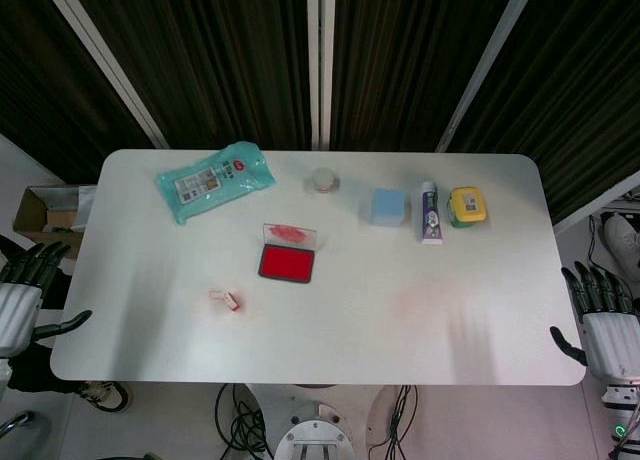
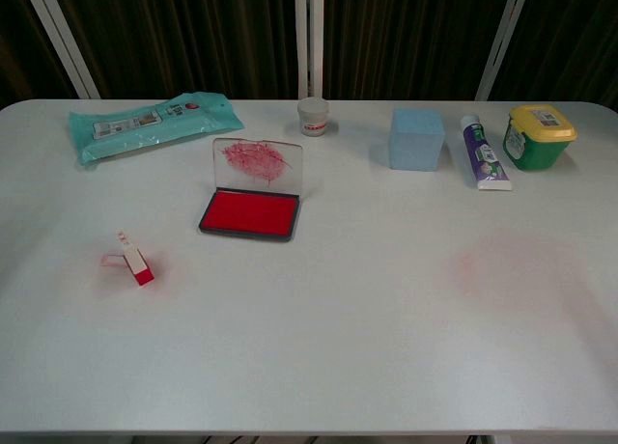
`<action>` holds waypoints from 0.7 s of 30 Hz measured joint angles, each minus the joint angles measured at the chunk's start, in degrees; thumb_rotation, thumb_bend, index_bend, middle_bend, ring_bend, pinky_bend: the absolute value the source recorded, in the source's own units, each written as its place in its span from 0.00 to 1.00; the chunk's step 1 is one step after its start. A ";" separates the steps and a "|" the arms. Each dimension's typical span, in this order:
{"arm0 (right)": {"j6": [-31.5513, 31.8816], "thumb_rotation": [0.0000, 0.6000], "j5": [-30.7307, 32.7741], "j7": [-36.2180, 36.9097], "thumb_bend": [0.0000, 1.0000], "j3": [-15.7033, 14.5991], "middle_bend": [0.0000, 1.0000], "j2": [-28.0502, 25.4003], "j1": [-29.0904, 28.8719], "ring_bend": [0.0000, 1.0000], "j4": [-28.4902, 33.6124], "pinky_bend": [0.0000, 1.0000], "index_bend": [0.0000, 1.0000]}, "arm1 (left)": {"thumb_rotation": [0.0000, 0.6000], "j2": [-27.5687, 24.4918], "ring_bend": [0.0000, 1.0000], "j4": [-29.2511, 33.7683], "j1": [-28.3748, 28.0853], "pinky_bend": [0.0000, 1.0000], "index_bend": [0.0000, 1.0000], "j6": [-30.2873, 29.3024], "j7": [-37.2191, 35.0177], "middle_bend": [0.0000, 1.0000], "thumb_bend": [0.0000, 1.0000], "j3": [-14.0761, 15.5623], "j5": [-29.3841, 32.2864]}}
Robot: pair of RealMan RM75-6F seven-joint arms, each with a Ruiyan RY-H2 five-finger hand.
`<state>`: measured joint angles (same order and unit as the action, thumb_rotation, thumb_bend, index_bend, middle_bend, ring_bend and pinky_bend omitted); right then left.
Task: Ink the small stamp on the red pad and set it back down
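One small stamp (image 2: 135,265) lies on its side on the table (image 1: 400,320), just left and in front of the one red pad (image 2: 249,213), whose lid stands open. The left hand (image 1: 25,290) and right hand (image 1: 605,315) hang off the table's edges, fingers spread, holding nothing, both well apart from the stamp.

1. Near and right portions of white table (image 1: 420,320): open surface, faint pink stains only.
2. Back row, left to right: teal wipes pack (image 1: 214,180), small white jar (image 1: 324,181), blue cube (image 1: 388,207), toothpaste tube (image 1: 430,213), yellow-lidded green container (image 1: 467,206); gaps between each.
3. Red ink pad (image 1: 286,263) mid-table, clear lid (image 2: 257,166) upright along its far edge, blocking approach from behind.
4. Small stamp (image 1: 227,300) lying alone, near-left of pad, well apart; open all round.
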<state>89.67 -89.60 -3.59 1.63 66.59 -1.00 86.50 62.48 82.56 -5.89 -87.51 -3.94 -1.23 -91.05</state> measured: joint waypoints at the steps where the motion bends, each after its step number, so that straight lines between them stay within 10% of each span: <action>1: 0.02 1.00 0.02 -0.07 0.15 0.00 0.00 -0.01 0.06 0.00 0.01 0.00 0.00 | 0.00 0.03 0.08 -0.07 -0.03 0.15 0.09 0.07 -0.11 0.10 0.03 0.03 0.05; 16: 0.84 1.00 -0.71 1.19 0.15 -0.10 0.00 0.35 0.54 0.00 -0.71 0.00 0.00 | 0.06 -0.48 0.08 0.87 -0.11 0.17 0.08 -0.82 -0.13 0.09 0.04 0.79 -1.97; 18: 0.58 1.00 -0.59 1.17 0.15 -0.05 0.00 0.31 0.45 0.00 -0.65 0.00 0.00 | 0.27 -0.10 0.10 0.69 -0.43 0.22 0.07 -1.02 0.04 0.09 0.04 0.60 -2.45; 21: 0.09 1.00 -0.30 1.10 0.15 0.08 0.00 0.19 0.26 0.00 -0.66 0.00 0.00 | 0.85 0.90 0.32 0.01 -1.09 0.52 0.09 -1.46 0.73 0.12 0.04 0.25 -3.48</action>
<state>89.77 -89.90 -2.49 1.71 66.78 -0.74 85.85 63.38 82.57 -6.98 -88.97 -3.21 -0.98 -94.52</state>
